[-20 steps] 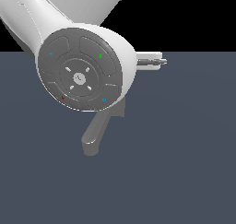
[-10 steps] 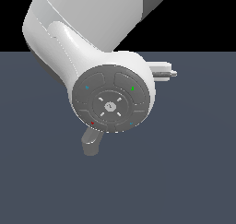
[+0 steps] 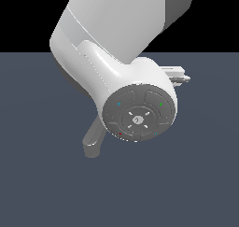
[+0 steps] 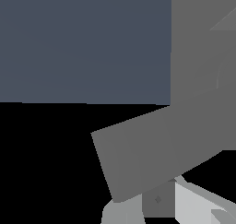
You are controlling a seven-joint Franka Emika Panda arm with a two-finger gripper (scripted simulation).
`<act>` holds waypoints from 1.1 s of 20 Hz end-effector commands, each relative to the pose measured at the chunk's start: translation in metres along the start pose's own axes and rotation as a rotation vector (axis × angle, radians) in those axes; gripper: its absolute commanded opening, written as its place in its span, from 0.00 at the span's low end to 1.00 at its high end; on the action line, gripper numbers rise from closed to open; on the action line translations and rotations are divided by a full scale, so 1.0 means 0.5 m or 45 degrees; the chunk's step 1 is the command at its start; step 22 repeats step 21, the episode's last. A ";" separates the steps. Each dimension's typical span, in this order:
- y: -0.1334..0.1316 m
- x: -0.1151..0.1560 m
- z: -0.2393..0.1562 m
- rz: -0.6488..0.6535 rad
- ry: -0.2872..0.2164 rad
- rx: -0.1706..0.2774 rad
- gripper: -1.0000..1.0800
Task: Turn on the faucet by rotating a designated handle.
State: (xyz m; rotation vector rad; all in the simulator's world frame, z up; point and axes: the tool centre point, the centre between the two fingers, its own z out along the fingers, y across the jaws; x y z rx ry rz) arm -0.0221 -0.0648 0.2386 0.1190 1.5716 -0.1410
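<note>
My arm's round grey wrist flange fills the middle of the exterior view and hides most of the faucet. Only its thick curved spout (image 3: 93,143) pokes out below the arm, towards the exterior view's left. The gripper (image 3: 180,75) shows as small pale prongs past the arm on the exterior view's right. In the wrist view a flat, straight grey bar, the handle (image 4: 154,149), lies slanted just ahead of the gripper (image 4: 154,211). It joins the faucet's broad grey body (image 4: 203,43). Pale fingers (image 4: 198,204) show at the edge, and their gap is unclear.
A plain dark blue-grey floor (image 3: 42,184) spreads around the faucet under a black background. My own arm (image 3: 116,39) is the only large body standing in front of the fixture.
The arm has swung towards the exterior view's right and dropped lower, its flange turning as it went. The spout has stayed in place.
</note>
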 end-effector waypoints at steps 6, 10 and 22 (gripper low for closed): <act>-0.014 0.041 0.001 0.000 -0.001 0.001 0.00; -0.022 0.065 0.002 0.000 -0.002 0.001 0.00; -0.043 0.128 0.004 0.000 -0.004 0.001 0.00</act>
